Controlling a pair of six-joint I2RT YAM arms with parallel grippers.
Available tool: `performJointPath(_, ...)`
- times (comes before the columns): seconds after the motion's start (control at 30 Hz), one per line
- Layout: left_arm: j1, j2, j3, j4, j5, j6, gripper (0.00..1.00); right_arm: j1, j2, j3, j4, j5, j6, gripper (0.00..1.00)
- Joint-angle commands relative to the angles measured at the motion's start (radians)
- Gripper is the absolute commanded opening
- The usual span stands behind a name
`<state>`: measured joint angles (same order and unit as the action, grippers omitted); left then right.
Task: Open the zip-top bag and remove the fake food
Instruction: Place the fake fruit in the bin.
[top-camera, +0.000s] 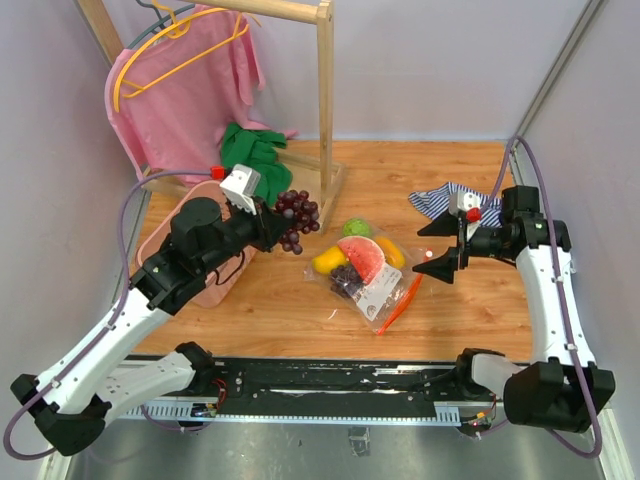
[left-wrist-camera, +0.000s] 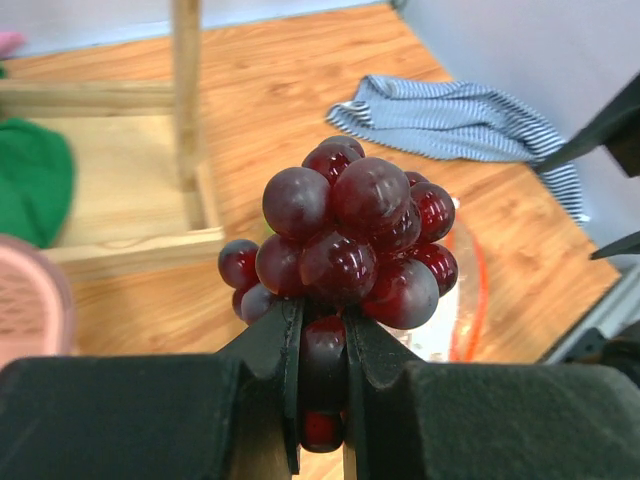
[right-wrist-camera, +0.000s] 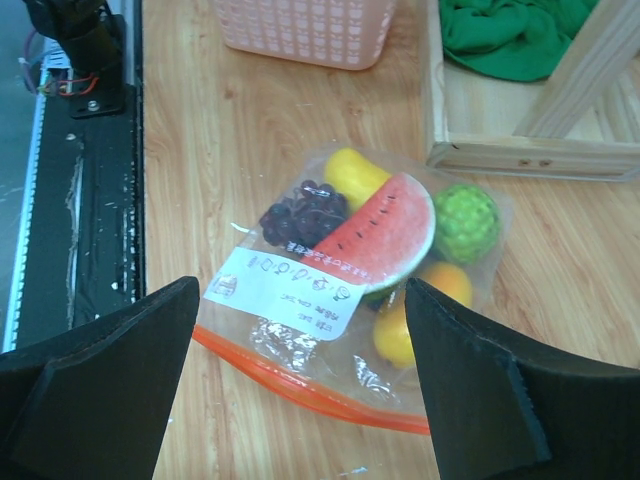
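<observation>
Top external view. Left of centre: left pincer (top-camera: 268, 225) clamped on grape bunch (top-camera: 298, 218), raised off surface (top-camera: 470, 170). Right of centre: right pincer (top-camera: 428, 248) spread wide, empty. Frame centre: zip-top bag (top-camera: 378, 292) flat on surface, rest of fake food (top-camera: 360, 258) inside. Probably limp, crinkly, slippery film; grip at orange zip strip (top-camera: 402, 303). Toys likely light, rigid, smooth.

A wooden tabletop (top-camera: 400, 170) filled the scene, closed in by plain pale walls (top-camera: 430, 60) at twelve, nine and three o'clock. At eleven o'clock stood a wooden clothes rack (top-camera: 325, 90) with a pink garment (top-camera: 190, 100) hanging from it and a green cloth (top-camera: 255, 150) bunched on its base. A black rail (top-camera: 330, 378) ran along the six o'clock edge. The light was soft and even.
</observation>
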<state>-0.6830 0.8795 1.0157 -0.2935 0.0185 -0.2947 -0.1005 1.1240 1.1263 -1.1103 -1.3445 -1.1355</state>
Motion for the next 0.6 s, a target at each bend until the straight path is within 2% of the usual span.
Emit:
performJointPath(0.0, 0.016, -0.011, 0.087, -0.175, -0.167, 0.098, 0.00, -0.058, -0.008, -0.033, 0.020, -0.032, -0.051, 0.85)
performJointPath(0.27, 0.027, -0.015, 0.119, -0.278, -0.402, 0.143, 0.00, -0.129, 0.003, -0.089, 0.026, 0.026, -0.119, 0.85)
performJointPath(0.43, 0.031, -0.049, 0.082, -0.286, -0.533, 0.176, 0.00, -0.153, 0.012, -0.117, 0.026, 0.036, -0.150, 0.85)
performJointPath(0.57, 0.056, -0.058, 0.052, -0.278, -0.582, 0.205, 0.00, -0.172, 0.037, -0.117, 0.021, 0.036, -0.164, 0.85)
